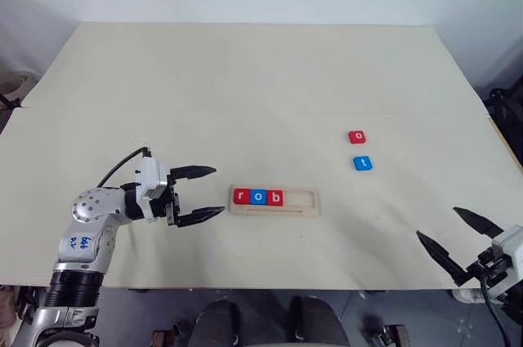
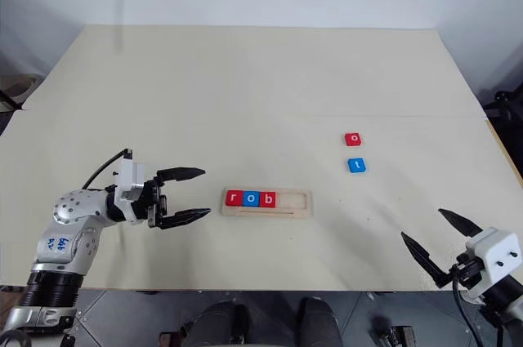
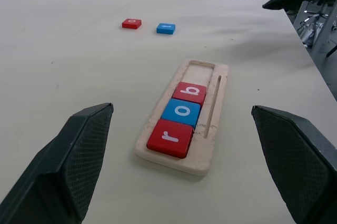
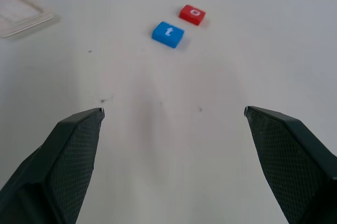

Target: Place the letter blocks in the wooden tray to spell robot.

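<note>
The wooden tray (image 1: 304, 208) lies near the table's front, holding a red r block (image 1: 241, 197), a blue o block (image 1: 258, 197) and a red b block (image 1: 275, 197) at its left end. Its right part is bare. A red o block (image 1: 357, 136) and a blue t block (image 1: 362, 163) lie loose to the tray's right, further back. My left gripper (image 1: 207, 193) hovers open just left of the tray, pointing at it, nothing between its fingers. My right gripper (image 1: 452, 235) stands open and empty at the front right edge, facing the two loose blocks.
The pale table (image 1: 245, 86) stretches wide behind the tray. Its front edge runs just below both grippers. Dark equipment (image 1: 507, 110) stands off the table's right side.
</note>
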`<state>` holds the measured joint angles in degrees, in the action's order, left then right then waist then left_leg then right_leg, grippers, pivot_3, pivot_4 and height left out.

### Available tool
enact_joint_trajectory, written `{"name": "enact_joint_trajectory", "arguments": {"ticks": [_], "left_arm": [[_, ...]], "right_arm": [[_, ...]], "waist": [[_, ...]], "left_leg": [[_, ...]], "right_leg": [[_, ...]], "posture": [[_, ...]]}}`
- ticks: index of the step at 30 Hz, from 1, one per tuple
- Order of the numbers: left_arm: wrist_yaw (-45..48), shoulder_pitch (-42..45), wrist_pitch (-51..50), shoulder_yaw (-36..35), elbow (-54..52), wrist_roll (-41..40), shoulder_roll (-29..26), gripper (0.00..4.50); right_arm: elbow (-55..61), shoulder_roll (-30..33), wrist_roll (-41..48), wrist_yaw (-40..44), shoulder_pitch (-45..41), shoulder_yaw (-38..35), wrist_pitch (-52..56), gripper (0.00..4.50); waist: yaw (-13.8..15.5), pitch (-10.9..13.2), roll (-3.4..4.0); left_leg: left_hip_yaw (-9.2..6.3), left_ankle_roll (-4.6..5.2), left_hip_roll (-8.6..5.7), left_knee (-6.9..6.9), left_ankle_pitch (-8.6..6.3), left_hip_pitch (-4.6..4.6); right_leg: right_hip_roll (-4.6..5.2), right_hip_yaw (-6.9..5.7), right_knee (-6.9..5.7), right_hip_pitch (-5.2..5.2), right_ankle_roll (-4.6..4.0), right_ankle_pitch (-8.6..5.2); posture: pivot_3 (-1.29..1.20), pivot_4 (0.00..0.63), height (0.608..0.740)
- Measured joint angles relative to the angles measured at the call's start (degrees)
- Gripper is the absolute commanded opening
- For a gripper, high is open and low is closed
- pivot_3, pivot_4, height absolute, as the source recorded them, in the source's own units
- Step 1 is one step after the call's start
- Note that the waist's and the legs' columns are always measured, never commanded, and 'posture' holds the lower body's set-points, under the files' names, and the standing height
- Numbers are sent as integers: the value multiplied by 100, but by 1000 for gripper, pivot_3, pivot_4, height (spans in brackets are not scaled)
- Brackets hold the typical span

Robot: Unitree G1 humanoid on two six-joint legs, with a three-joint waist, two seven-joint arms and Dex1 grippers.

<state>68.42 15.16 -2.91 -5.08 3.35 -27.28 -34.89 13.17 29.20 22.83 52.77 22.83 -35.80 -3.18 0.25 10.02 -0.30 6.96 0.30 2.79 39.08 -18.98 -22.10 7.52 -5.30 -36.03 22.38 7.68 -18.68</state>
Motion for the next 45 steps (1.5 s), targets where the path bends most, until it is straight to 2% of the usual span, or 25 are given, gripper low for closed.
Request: {"name": "enact_joint_trajectory", "arguments": {"ticks": [4,11,16,20,24,37,45], "left_arm": [[-31,-5,-20,-5,-16,0,4,4500],[-242,-189,-15,-81,-174,-1,16,4500],[-359,-375,-17,-60,-478,5,58,4500],[-460,-486,-23,-63,-572,6,61,4500],[-532,-587,-31,-68,-743,5,60,4500],[-618,-628,-83,-64,-763,5,59,4500],[-608,-534,-83,-51,-755,5,64,4500]], "right_arm": [[-6,273,91,-97,-468,326,360,4475],[4,922,344,-981,-2207,1197,2630,4475],[-466,1055,61,-1718,-3775,2121,4062,4475],[-885,866,29,-2261,-4627,2301,4903,4475],[-935,714,20,-2579,-4947,2398,5312,4475],[-937,651,-97,-2803,-5019,2474,5630,4475],[-1072,590,-148,-2938,-5565,2653,5994,4475]], "waist": [[-44,0,0],[-37,0,0],[-22,0,0],[-30,0,0],[-36,0,0],[-48,0,0],[-53,0,0]], "left_leg": [[0,0,1,0,0,0],[0,0,-1,6,0,-3],[-6,0,0,8,0,-9],[-3,1,-4,8,0,-18],[-2,1,-2,7,0,-20],[1,1,-1,7,0,-21],[2,0,0,7,0,-21]], "right_leg": [[0,2,-3,1,0,0],[7,5,-36,8,-1,-1],[7,0,-39,12,-3,-2],[11,-1,-37,18,-3,-2],[10,-3,-36,19,-3,-2],[8,-2,-37,21,-3,-2],[7,-1,-37,22,-3,-2]], "posture": [[0,150,740],[0,150,740],[0,150,740],[0,150,740],[0,150,740],[0,150,740],[0,150,740]]}}
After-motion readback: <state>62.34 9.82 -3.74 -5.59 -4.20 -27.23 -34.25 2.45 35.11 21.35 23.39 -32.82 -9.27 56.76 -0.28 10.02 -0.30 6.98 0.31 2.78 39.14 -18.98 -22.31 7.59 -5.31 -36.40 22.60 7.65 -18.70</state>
